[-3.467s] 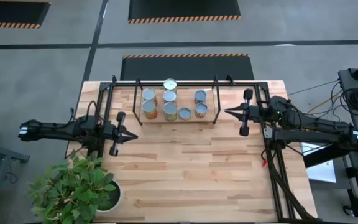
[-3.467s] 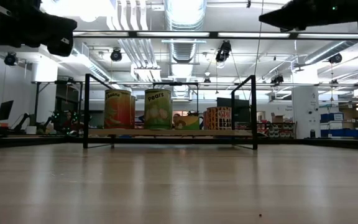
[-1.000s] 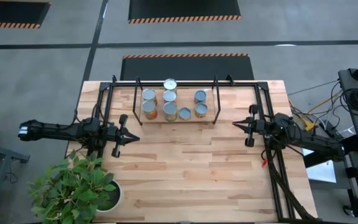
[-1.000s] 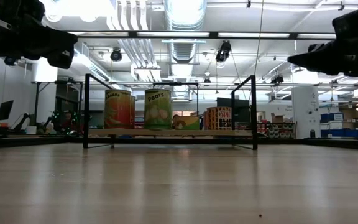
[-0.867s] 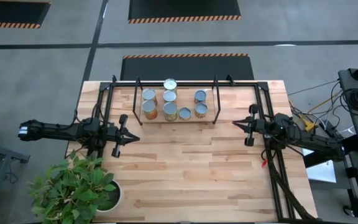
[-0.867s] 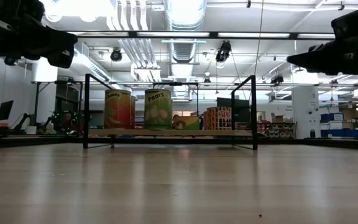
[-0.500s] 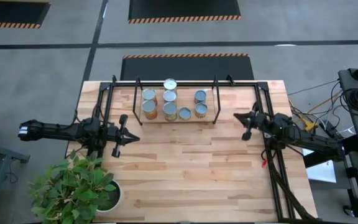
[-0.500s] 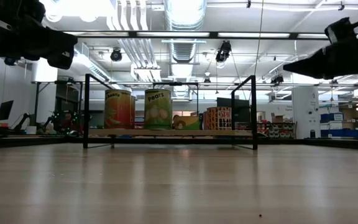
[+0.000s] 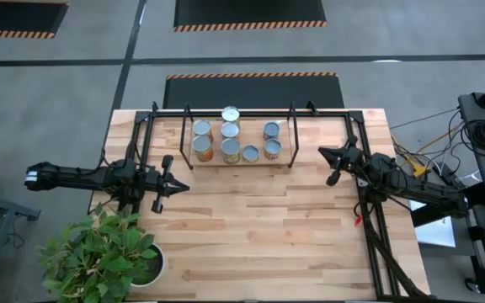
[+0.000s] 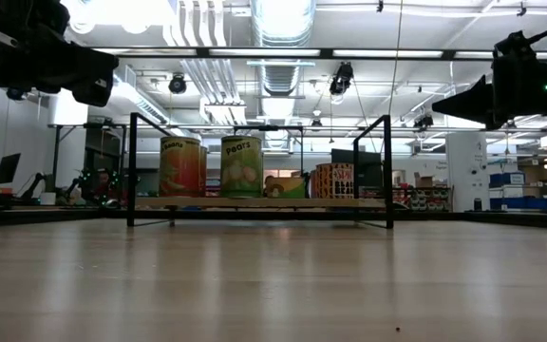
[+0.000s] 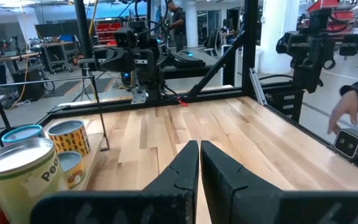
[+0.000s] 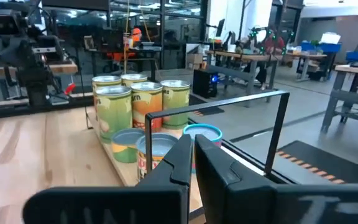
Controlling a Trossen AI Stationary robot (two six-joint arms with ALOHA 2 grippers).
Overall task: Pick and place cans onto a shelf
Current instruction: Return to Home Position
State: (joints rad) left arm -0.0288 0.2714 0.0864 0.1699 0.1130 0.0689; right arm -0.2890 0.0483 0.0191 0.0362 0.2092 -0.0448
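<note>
At the near left corner of the wooden table (image 9: pixel 259 236) stands a potted plant (image 9: pixel 99 252), its leaves reaching over the table's left edge. The rest of the near half is bare wood from side to side, open right up to the shelf front. Black frame rails (image 9: pixel 367 227) run near to far along the left and right sides of the table. Farther in, the left gripper (image 9: pixel 181 187) hangs over the left part of the table, pointing right. Its fingers (image 11: pixel 182 168) lie almost together with only a thin slit between them, and they hold nothing. It is nearer than the shelf and left of the shelf's left end, well apart from the cans. The right gripper (image 9: pixel 322 152) hangs just inside the right rail, pointing left. Its fingers (image 12: pixel 179 158) are likewise drawn close together and hold nothing. It sits right of the shelf's right end, about level with the front row and apart from it. At the far middle stands the shelf (image 9: pixel 251 133), thin black rods around a light board. On it stand eight cans (image 9: pixel 231 150), all upright: two at the left, three in a near-to-far line beside them, a low one next to these, and two at the right.
</note>
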